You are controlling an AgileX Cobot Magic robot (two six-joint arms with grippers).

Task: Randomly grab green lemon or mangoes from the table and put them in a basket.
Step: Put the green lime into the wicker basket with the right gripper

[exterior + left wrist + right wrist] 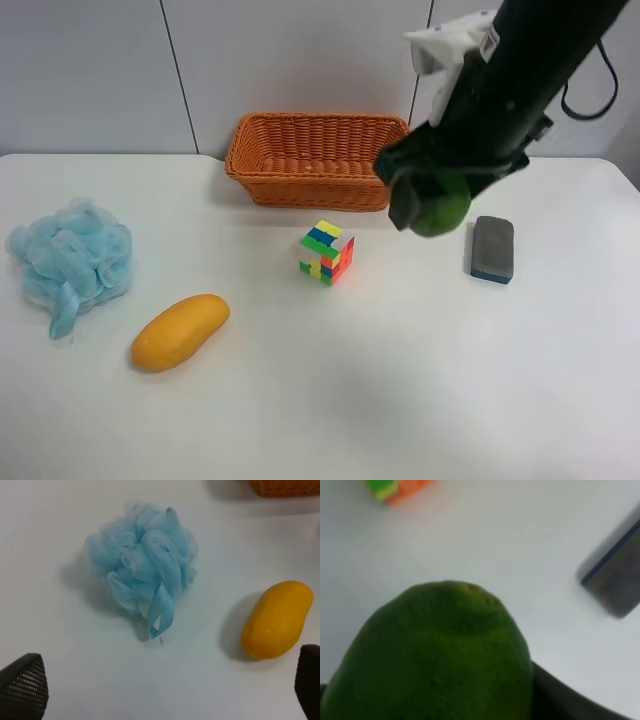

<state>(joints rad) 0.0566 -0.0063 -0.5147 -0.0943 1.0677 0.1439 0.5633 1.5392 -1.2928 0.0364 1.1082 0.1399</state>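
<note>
My right gripper (432, 195) is shut on the green lemon (443, 208) and holds it in the air above the white table (400, 390), just in front of the right front corner of the orange wicker basket (316, 160). The lemon fills the lower left of the right wrist view (440, 655). The yellow-orange mango (180, 331) lies on the table at the front left, and also shows in the left wrist view (277, 619). My left gripper (165, 685) is open and empty, above the table near the mango; it is out of the exterior high view.
A light blue mesh bath pouf (72, 258) lies at the left, beside the mango (142, 575). A multicoloured puzzle cube (326, 251) sits in front of the basket. A grey eraser block (492, 248) lies to the right of the lemon.
</note>
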